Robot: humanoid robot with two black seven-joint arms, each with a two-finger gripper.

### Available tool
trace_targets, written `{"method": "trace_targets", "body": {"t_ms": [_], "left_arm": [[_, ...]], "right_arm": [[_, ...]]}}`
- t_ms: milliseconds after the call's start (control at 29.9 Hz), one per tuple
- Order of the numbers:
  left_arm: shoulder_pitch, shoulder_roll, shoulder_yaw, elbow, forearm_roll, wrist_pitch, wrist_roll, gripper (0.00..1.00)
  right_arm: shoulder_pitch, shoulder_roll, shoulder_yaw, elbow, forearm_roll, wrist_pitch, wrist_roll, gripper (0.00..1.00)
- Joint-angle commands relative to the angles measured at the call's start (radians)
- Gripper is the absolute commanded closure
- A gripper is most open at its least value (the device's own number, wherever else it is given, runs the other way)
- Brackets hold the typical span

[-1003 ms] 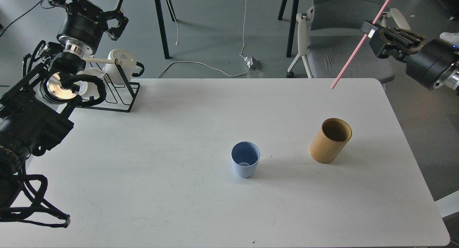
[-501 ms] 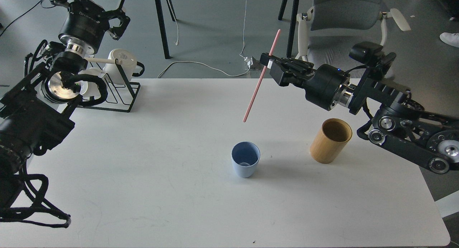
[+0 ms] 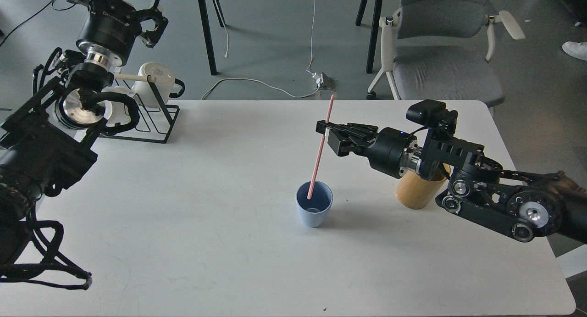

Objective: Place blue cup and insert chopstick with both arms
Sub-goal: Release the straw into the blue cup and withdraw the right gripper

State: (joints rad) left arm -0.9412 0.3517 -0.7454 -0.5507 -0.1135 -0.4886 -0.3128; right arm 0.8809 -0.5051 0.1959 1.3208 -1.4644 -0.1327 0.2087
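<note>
The blue cup (image 3: 314, 209) stands upright mid-bench (image 3: 206, 216), and the pink chopstick (image 3: 320, 147), tilted, dips its lower end into the cup's mouth. My right hand (image 3: 323, 130) is clamped on its upper part. My left hand (image 3: 149, 19) hangs released, fingers spread, above the mug rack (image 3: 151, 117).

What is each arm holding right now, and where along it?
Right gripper grips the pink chopstick in its upper third; left gripper holds nothing.
</note>
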Motion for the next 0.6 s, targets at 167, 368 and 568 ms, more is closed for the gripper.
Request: {"method": "trace_targets", "body": {"t_ms": [167, 368, 568], "left_arm": [[0.004, 0.004, 0.000, 0.000, 0.000, 0.000, 0.000, 0.01], [0.004, 0.006, 0.000, 0.000, 0.000, 0.000, 0.000, 0.00], [0.005, 0.001, 0.000, 0.000, 0.000, 0.000, 0.001, 0.01]], "right_arm": [[-0.016, 0.043, -0.003, -0.017, -0.005, 0.001, 0.000, 0.85], [-0.026, 0.045, -0.004, -0.017, -0.022, 0.001, 0.000, 0.75], [-0.028, 0.033, 0.016, -0.014, -0.019, -0.005, 0.000, 0.44]]}}
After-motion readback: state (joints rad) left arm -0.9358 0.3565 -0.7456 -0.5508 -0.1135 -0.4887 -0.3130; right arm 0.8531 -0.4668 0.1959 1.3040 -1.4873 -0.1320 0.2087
